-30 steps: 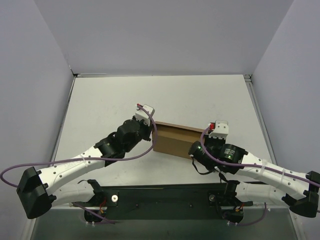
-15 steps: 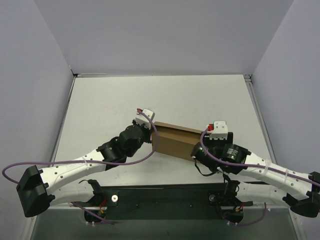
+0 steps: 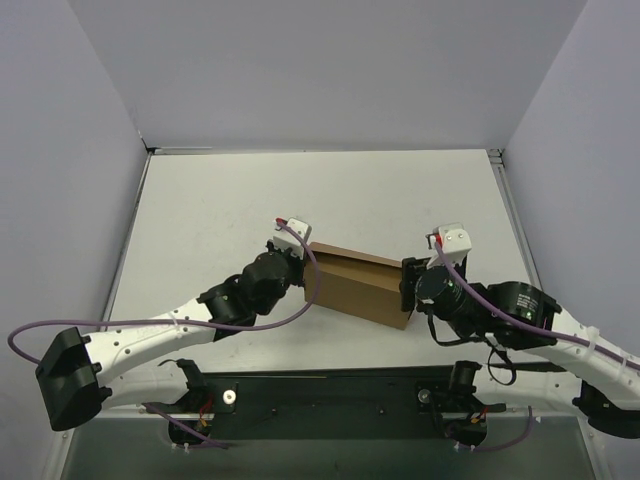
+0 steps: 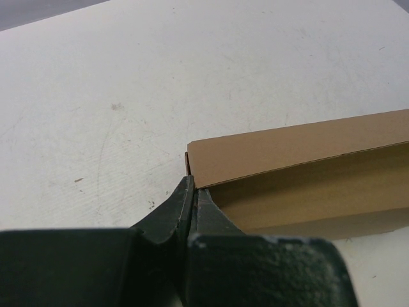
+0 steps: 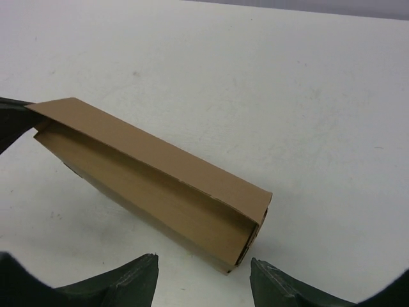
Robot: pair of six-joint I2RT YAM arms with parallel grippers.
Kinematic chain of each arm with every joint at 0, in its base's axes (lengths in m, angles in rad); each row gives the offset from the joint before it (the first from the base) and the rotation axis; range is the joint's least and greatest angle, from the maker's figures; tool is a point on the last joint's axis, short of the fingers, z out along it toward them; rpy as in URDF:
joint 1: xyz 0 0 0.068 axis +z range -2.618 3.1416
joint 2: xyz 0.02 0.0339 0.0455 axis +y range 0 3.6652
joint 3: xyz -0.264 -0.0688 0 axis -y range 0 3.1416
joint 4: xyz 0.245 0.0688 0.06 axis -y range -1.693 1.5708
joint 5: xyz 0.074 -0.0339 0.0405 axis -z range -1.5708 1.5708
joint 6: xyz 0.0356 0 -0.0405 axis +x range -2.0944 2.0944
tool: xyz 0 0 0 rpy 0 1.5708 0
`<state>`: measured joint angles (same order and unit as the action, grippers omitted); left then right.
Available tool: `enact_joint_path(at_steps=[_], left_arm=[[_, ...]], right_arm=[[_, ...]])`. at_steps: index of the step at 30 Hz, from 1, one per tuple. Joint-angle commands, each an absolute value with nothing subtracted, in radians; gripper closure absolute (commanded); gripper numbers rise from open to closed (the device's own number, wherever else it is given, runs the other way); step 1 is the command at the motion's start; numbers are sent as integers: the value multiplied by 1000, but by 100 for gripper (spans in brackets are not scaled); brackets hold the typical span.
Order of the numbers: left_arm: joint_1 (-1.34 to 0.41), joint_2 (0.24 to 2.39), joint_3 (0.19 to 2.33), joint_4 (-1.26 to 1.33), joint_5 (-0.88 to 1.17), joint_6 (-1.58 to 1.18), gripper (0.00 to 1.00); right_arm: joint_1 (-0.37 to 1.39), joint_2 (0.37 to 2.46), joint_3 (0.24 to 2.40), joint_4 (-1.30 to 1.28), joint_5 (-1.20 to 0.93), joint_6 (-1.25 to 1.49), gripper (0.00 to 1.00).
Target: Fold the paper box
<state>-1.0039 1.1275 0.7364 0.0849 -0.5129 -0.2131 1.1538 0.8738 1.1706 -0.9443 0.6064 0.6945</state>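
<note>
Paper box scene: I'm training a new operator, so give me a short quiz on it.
1. True or false: the left gripper is shut, its tips at a corner of the paper box.
2. The right gripper is: A) open, facing the box's end; B) clamped on the box; C) out of view.
3. Missing word: the box lies on the white ____.
Key: 1 true; 2 A; 3 table.

Left tool (image 4: 193, 192) pinched fully closed, angled inward; right tool (image 5: 204, 275) spread wide, angled inward.
</note>
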Motion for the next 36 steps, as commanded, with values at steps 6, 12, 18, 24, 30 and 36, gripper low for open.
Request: enact_joint_path(at_steps=[6, 12, 18, 24, 30, 36], left_arm=[[-1042, 1166, 677, -173, -476, -239, 100], [-1054, 1147, 673, -187, -480, -247, 100], [-1065, 1161, 684, -199, -469, -258, 100], [-1085, 1167, 730, -256, -445, -258, 93], [-1092, 1109, 764, -290, -400, -232, 61], [-1091, 1019, 821, -370, -313, -212, 34]], right_arm=[[1103, 1071, 1298, -876, 833, 620, 56], [1014, 1150, 1234, -766, 865, 584, 59], [1029, 1098, 1045, -690, 890, 702, 60], [1094, 1049, 865, -696, 916, 938, 60], [1101, 1051, 835, -709, 939, 1005, 60], [1103, 1057, 839, -723, 948, 1014, 60]])
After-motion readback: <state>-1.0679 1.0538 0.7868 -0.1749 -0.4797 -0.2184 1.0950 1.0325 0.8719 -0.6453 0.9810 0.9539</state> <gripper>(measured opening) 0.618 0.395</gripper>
